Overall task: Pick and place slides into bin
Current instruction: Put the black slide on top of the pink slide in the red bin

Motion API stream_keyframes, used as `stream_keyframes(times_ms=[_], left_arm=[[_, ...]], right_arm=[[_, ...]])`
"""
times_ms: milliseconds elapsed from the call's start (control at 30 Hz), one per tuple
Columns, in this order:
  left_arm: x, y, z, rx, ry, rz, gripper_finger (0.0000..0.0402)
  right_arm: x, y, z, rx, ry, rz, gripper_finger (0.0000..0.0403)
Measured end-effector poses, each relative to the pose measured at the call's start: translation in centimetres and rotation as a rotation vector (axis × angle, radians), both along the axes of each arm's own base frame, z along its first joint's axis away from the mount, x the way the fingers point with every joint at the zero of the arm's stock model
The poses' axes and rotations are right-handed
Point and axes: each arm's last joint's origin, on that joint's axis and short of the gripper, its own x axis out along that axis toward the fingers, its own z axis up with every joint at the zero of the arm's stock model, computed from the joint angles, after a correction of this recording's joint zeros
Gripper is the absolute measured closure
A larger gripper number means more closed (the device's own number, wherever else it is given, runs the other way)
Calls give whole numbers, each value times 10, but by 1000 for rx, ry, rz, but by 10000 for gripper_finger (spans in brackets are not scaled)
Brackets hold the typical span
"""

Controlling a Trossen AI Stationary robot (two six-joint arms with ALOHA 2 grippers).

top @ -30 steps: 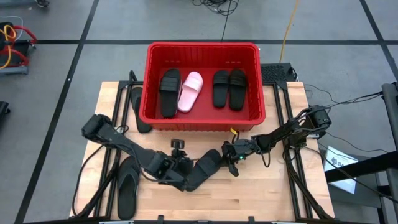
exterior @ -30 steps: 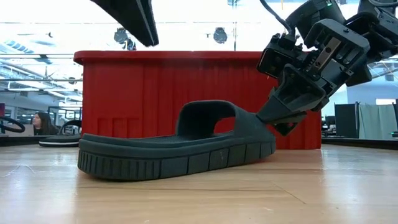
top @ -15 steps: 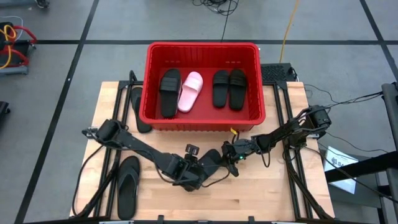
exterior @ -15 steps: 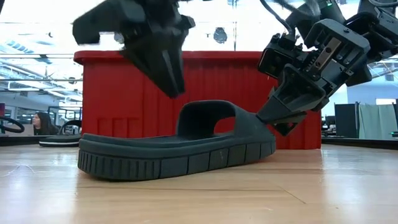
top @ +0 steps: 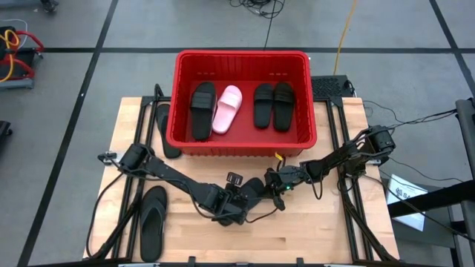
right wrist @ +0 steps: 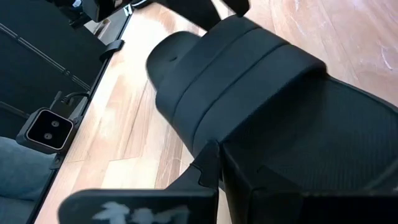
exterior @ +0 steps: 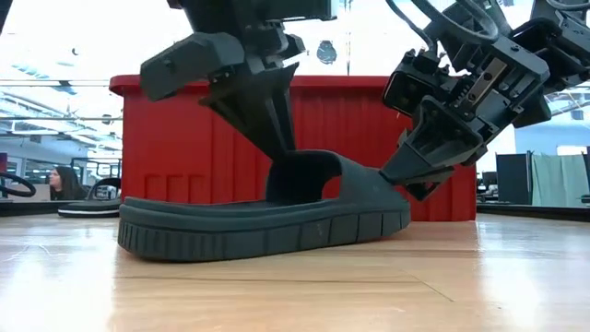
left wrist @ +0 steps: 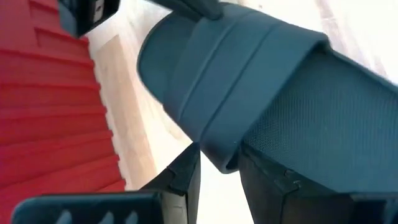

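Observation:
A black wide-strap slide (top: 245, 202) lies on the wooden table in front of the red bin (top: 182, 141), heel toward the near left. My left gripper (top: 239, 199) stands over its strap (exterior: 309, 171) and is part open around the strap's edge. My right gripper (top: 276, 185) is shut on the edge of the slide's strap. The bin holds three black slides and a pale pink one (top: 226, 108). My left gripper has the side edge of the slide's strap (left wrist: 217, 152) between its two fingers, which come from above and point down (exterior: 277, 120). The sole rests on the table. My right gripper pinches the strap's edge between its fingers. The fingers slant down from the table's right side. The toe end sits a little higher than the heel (exterior: 138, 235).
A black flip-flop (top: 152, 222) lies at the table's near left. Another black sandal (top: 165, 130) lies left of the bin. A person (exterior: 60, 180) shows in the room beyond the table.
My left gripper has gone toward the table's right edge and come down from well above the slide onto its strap. The slide has stayed where it was.

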Motion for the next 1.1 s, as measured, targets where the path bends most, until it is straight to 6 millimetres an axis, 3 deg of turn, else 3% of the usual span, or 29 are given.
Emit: stream_keyframes(times_ms=[567, 667, 833, 1100], left_arm=[[10, 11, -4, 1, -31, 32, 296], [10, 11, -4, -2, -36, 32, 316], [10, 12, -4, -10, -34, 33, 389], [13, 17, -4, -114, -31, 83, 398]], right_arm=[[0, 0, 0, 0, -3, 1, 403], [0, 0, 0, 0, -2, 1, 403], [0, 0, 0, 1, -5, 1, 403], [0, 0, 0, 35, 9, 6, 392]])
